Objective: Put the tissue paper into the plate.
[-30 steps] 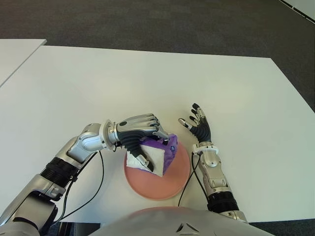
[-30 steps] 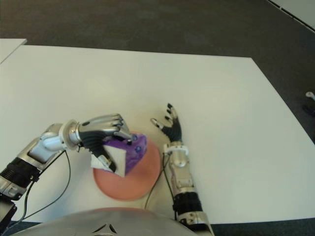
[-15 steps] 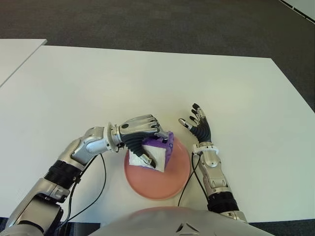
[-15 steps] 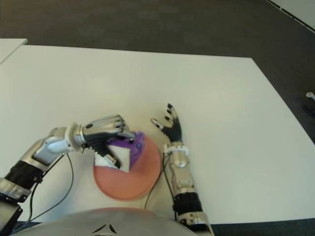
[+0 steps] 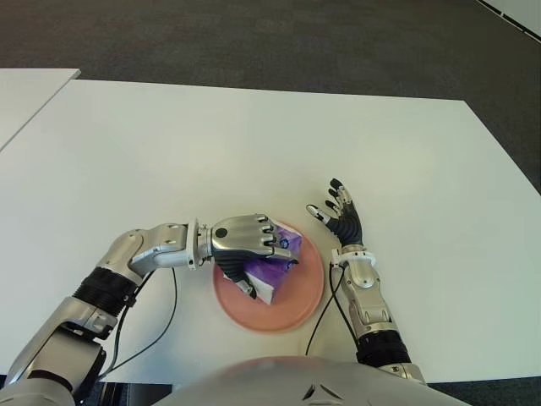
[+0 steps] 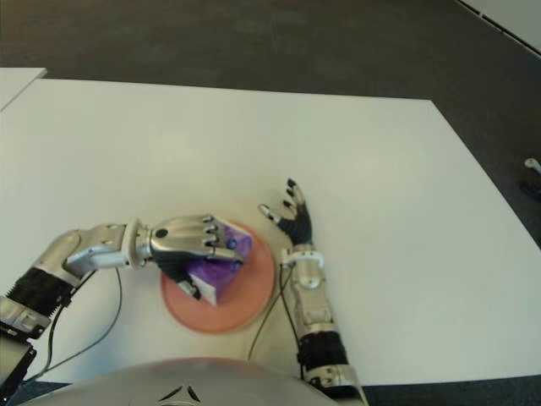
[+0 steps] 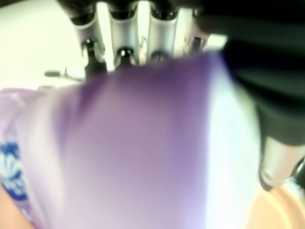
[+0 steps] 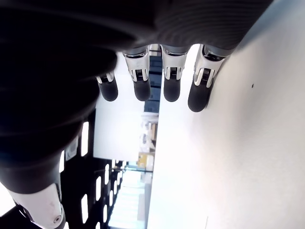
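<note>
The left hand [image 5: 247, 241] is letting go of the tissue pack [image 5: 264, 276] on the plate [image 5: 292, 308] at lower centre, the right hand [image 5: 341, 216] spread idle beside it; the pack appears light and soft, best gripped across its sides.

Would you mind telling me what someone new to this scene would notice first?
The eye goes straight to the left hand, opening to let go of a purple and white tissue paper pack over the pink plate at the near edge of the white table. Just right of the plate, the right hand shows with its fingers spread and nothing in it.
</note>
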Tool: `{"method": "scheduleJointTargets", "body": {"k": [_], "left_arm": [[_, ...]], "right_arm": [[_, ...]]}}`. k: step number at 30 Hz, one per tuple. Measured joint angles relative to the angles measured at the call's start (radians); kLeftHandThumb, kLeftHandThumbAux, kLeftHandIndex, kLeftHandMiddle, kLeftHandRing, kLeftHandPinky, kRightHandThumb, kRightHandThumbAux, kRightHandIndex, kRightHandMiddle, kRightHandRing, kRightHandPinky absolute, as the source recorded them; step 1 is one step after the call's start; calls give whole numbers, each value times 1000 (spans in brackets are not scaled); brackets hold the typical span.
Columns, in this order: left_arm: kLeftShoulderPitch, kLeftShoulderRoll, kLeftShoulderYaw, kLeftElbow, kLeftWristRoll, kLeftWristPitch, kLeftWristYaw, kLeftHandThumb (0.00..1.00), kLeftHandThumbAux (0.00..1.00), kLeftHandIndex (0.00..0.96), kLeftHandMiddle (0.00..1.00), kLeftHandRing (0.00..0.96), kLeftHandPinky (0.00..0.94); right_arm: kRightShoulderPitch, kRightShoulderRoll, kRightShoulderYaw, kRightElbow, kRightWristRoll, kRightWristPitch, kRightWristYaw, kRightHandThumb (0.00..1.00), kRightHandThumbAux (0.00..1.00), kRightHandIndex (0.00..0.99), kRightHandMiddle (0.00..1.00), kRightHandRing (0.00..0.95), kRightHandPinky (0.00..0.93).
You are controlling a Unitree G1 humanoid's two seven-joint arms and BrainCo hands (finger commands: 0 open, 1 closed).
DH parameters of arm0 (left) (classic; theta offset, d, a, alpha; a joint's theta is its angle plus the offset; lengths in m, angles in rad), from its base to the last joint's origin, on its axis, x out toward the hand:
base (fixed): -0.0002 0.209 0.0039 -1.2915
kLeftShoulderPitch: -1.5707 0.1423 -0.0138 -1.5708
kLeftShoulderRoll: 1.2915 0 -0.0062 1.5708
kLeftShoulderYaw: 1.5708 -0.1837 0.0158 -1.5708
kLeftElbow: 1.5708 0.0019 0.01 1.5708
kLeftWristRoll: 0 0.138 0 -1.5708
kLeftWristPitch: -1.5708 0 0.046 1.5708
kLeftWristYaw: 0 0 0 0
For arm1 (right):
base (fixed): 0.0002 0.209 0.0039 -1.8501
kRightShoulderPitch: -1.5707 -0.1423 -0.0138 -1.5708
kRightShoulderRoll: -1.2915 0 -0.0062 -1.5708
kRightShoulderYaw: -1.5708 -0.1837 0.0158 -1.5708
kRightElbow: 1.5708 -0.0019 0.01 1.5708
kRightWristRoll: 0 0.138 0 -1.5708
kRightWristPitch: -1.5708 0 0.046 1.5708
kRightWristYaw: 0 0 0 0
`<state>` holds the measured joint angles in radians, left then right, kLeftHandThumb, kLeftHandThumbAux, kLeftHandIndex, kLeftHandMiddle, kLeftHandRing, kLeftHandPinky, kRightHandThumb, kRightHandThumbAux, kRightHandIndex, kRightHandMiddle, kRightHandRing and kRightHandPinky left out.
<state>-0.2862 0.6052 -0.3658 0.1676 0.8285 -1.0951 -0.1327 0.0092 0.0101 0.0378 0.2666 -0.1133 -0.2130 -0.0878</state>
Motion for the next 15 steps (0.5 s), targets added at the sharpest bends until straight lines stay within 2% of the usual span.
{"method": "scheduleJointTargets", "body": {"k": [6, 15], "left_arm": [[-12, 21, -9, -13, 27, 33, 0, 184, 299, 0, 0, 0, 0], [-15, 30, -30, -32, 39, 54, 1, 339, 288, 0, 0, 0, 0]], "right_arm": [[4, -2, 0, 0, 0, -8, 7, 120, 713, 0, 54, 67, 97], [8, -3, 1, -4, -1, -8, 9, 140, 717, 0, 46, 63, 101]]}}
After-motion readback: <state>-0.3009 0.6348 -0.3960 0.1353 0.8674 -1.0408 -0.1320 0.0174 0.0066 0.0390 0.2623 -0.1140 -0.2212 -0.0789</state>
